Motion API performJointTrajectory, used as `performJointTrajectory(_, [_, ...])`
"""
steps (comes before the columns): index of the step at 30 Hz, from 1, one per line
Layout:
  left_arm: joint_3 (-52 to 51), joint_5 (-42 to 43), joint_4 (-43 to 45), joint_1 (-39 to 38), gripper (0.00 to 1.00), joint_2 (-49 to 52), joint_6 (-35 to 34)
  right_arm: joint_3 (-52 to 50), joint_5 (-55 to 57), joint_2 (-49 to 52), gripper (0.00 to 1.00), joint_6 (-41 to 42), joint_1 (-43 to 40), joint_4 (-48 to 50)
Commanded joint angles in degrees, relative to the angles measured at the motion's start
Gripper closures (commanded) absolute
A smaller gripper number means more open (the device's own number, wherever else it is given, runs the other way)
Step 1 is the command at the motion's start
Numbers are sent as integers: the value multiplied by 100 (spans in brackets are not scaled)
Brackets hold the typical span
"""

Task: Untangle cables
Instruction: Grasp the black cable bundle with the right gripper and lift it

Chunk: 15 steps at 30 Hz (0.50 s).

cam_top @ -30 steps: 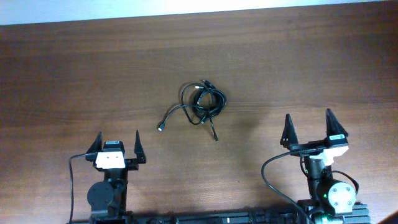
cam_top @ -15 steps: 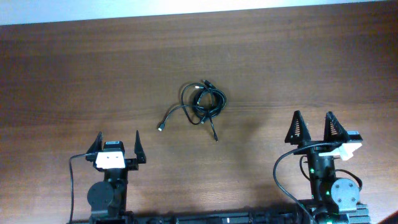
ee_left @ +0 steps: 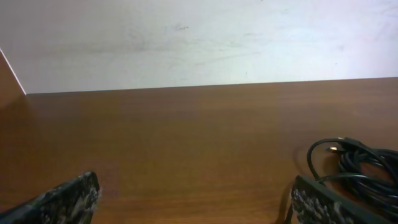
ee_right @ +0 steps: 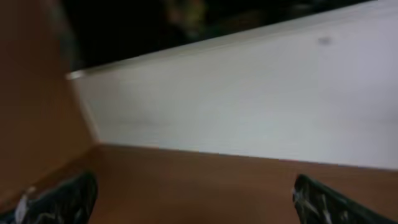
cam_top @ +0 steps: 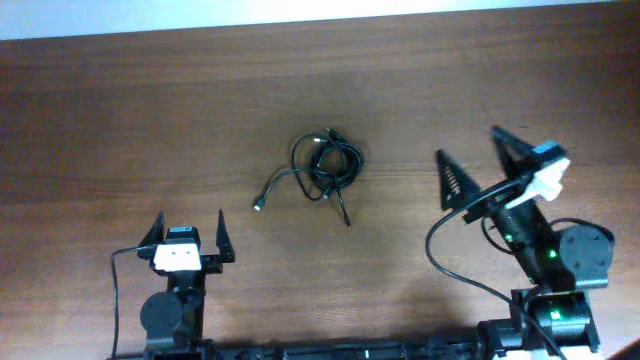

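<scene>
The cables (cam_top: 322,169) are thin black cords looped into a small tangle in the middle of the wooden table, with one plug end (cam_top: 259,205) trailing to the lower left and another (cam_top: 346,219) pointing down. Part of the tangle shows at the right edge of the left wrist view (ee_left: 360,165). My left gripper (cam_top: 188,232) is open and empty near the front edge, left of and below the tangle. My right gripper (cam_top: 474,158) is open and empty, raised and turned towards the left, to the right of the tangle. The right wrist view shows no cable.
The wooden table (cam_top: 150,120) ends at a white wall along the back (cam_top: 300,12), also seen in the left wrist view (ee_left: 186,43). Thicker black wires (cam_top: 440,270) hang from my right arm at the front right.
My right arm has risen from the front edge, moved up the table and swung its open gripper to the left. The left arm and the cables have not moved.
</scene>
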Motion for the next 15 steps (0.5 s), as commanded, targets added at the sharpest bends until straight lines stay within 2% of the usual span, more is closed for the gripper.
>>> performJointTrajectory(1, [-44,61,9,24,1,-24,-57,146,-896,494,2,293,26,385])
performJointTrajectory(2, [-44,61,9,24,1,-24,-57,267,-693,793,1,426,26,293])
performJointTrajectory(4, [-44,61,9,24,1,-24,-57,807,-697,1506,8,538,26,-422])
performJointTrajectory(5, [-44,61,9,24,1,-24,-57,1283,-697,1969,9,551,26,-1139])
performJointTrajectory(7, [-44,61,9,24,1,-24,-57,1862,-745,2629,16,553,28,-2015])
performJointTrajectory(8, [-44,61,9,24,1,-24,-57,1987,-870,2872,16,573,33,-2317])
performJointTrajectory(10, [-44,61,9,24,1,-24,-57,1991,-1808,3296,1,831,33,-2527])
performJointTrajectory(12, [-44,61,9,24,1,-24,-57,1989,-1827,3606,2,828,33,-2559])
performJointTrajectory(14, [-44,61,9,24,1,-24,-57,1987,-933,4151,1,728,39,-2463])
performJointTrajectory(15, [-44,61,9,24,1,-24,-57,1987,-195,4660,9,190,184,-2343])
